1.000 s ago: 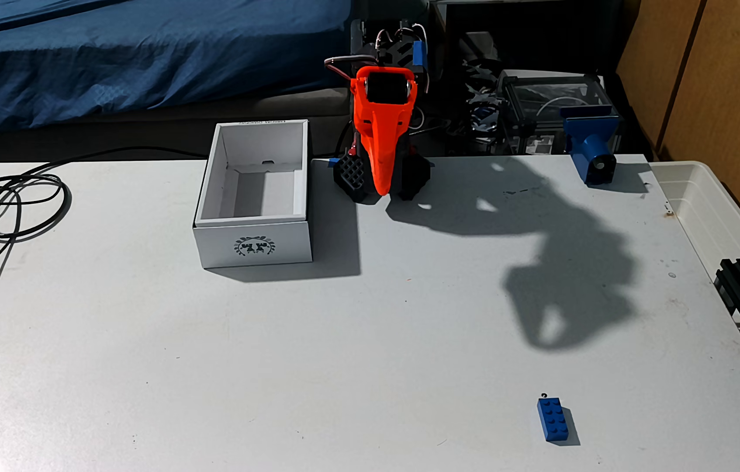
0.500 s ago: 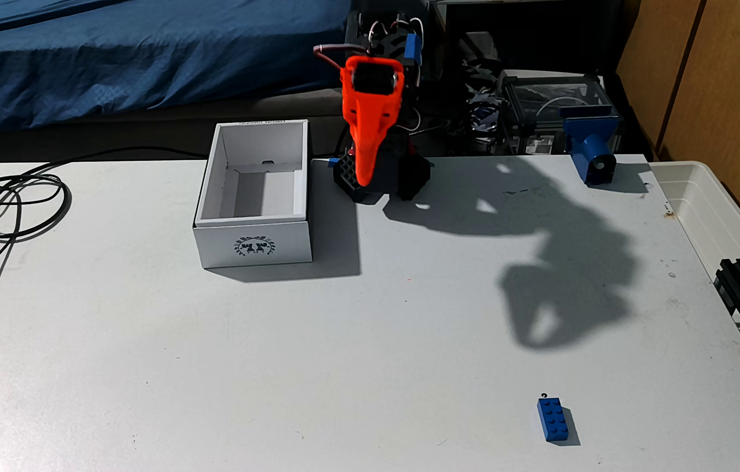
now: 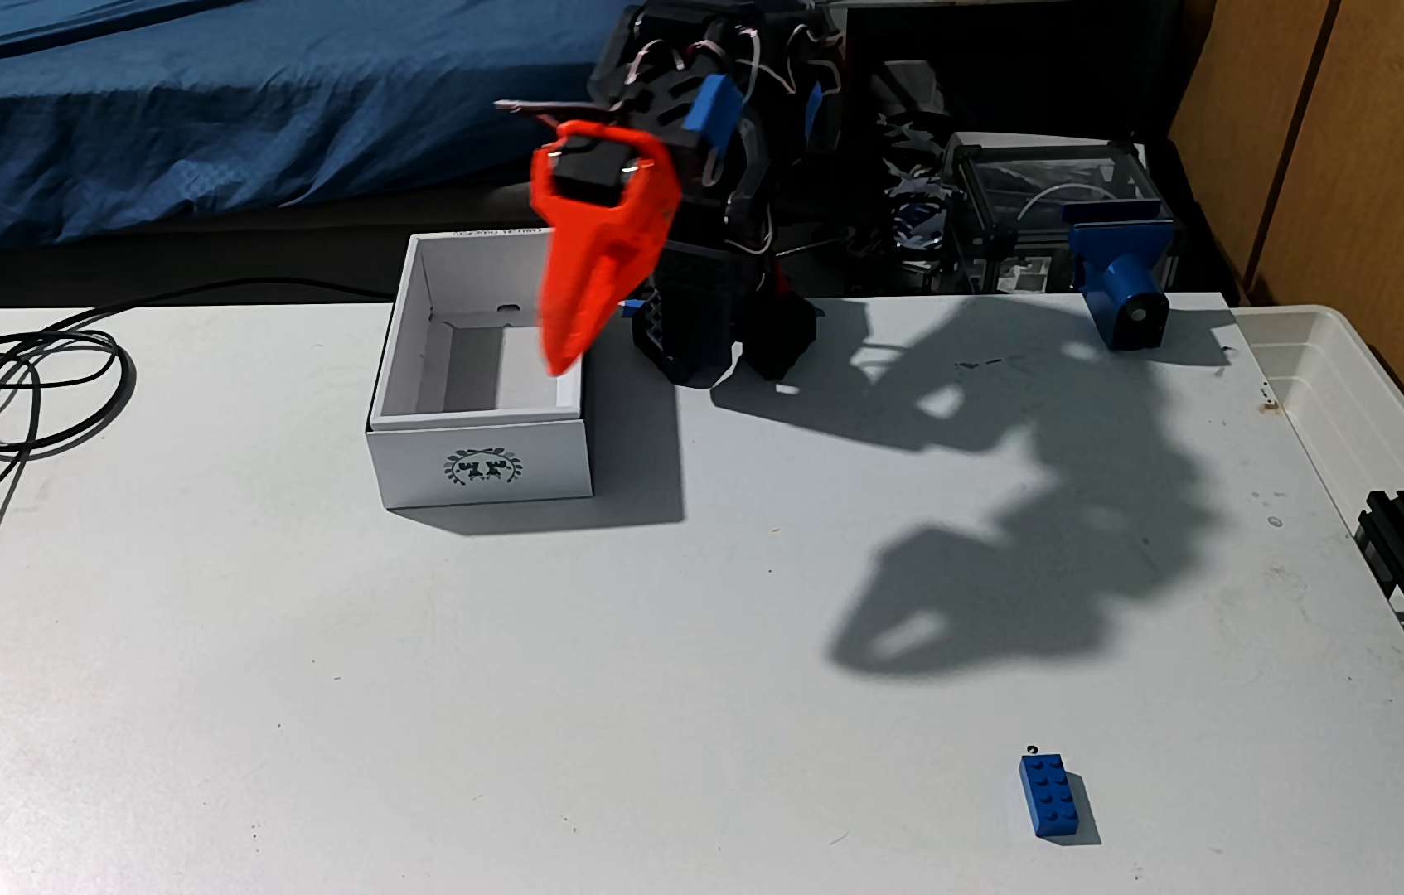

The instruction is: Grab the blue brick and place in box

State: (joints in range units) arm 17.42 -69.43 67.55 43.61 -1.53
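A pale grey bench [image 3: 509,688] fills most of the fixed view, scuffed with small specks and lit hard from one side, so the arm throws a long dark shadow [image 3: 1026,533] across its right half. The blue brick [image 3: 1048,795] lies flat, studs up, near the front right of the bench, well apart from everything else. The box [image 3: 481,387] sits open-topped toward the back left of centre, its wreath emblem facing the camera. The orange end effector [image 3: 562,366] hangs tip-down over the box's right rim, its fingers pressed together into one point and gripping nothing (the outline is motion-blurred). A loop of black cable [image 3: 35,387] trails off the left edge. At the back right stands a blue clamp piece [image 3: 1122,284], with a whitish tub [image 3: 1353,404] just beyond the bench edge. Behind the bench lie a bed with a blue cover [image 3: 251,112] and wooden panels [image 3: 1370,146].
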